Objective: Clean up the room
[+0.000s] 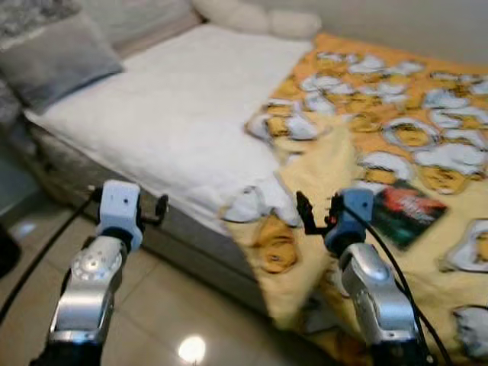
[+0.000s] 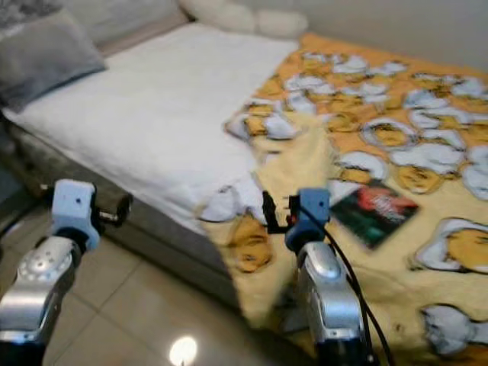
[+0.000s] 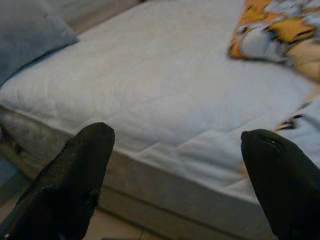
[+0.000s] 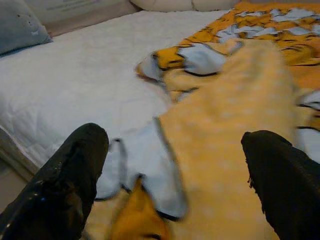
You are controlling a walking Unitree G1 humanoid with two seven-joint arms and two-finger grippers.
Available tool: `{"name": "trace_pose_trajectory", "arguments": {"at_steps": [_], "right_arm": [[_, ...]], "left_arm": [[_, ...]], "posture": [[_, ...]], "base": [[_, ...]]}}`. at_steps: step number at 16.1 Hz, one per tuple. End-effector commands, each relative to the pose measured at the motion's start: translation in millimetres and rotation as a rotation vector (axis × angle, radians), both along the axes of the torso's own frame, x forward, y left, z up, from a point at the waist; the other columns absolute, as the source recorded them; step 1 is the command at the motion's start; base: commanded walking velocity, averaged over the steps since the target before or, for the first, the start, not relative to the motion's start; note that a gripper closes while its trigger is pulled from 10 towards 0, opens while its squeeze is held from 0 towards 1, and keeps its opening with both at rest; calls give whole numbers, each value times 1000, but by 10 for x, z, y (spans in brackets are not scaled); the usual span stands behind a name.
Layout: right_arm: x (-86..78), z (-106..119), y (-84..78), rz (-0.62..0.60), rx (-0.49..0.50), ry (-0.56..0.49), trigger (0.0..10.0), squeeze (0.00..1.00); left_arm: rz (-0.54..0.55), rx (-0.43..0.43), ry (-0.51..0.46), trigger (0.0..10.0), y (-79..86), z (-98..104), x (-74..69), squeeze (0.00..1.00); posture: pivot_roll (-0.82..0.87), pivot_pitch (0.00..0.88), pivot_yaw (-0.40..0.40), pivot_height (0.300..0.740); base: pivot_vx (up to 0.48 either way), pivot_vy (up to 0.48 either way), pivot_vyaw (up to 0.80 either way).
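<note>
Blanket (image 4: 220, 150) seemingly just beyond right jaws.

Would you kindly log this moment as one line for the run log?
left gripper: open, before mattress edge | right gripper: open, over folded blanket | book: on blanket | nothing held

Head cams look down at bed (image 1: 175, 114); wrist cams closer, same mattress.

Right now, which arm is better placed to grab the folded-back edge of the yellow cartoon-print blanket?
Right. The right gripper, fingers open, hovers at the yellow cartoon-print blanket and its folded edge. The left gripper, also open, faces the bare white mattress, away from the blanket.
</note>
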State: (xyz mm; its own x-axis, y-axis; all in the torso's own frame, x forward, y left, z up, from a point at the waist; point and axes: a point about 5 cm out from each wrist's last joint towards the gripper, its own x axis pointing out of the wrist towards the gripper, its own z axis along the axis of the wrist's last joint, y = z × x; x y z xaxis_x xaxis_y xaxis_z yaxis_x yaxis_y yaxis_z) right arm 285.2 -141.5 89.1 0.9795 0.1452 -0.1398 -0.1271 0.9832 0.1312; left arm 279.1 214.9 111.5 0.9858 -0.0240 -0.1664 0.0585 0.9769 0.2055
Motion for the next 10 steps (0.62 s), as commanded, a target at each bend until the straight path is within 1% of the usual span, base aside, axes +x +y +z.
{"name": "trace_pose_trajectory", "arguments": {"at_steps": [1, 4, 5, 10], "right_arm": [[-22, -26, -108, -28, -13, 13, 10000, 1000], [-20, -33, -97, -8, -19, 21, 10000, 1000], [-20, -34, -95, -2, -26, 21, 10000, 1000], [-23, -45, -97, 19, -40, 34, 10000, 1000]], "left_arm": [[-28, -4, 14, 10000, -76, -38, -8, 1000], [-29, -1, 16, 10000, -68, -40, -4, 1000], [-29, 2, 13, 10000, -69, -34, -2, 1000], [-35, 5, 14, 10000, -77, -28, 1, 1000]], "posture": [[28, 0, 6, 740], [27, 0, 6, 740], [27, 0, 6, 740], [27, 0, 7, 740]], "base": [[0, -386, 0], [0, -389, 0], [0, -386, 525], [0, -389, 799]]}}
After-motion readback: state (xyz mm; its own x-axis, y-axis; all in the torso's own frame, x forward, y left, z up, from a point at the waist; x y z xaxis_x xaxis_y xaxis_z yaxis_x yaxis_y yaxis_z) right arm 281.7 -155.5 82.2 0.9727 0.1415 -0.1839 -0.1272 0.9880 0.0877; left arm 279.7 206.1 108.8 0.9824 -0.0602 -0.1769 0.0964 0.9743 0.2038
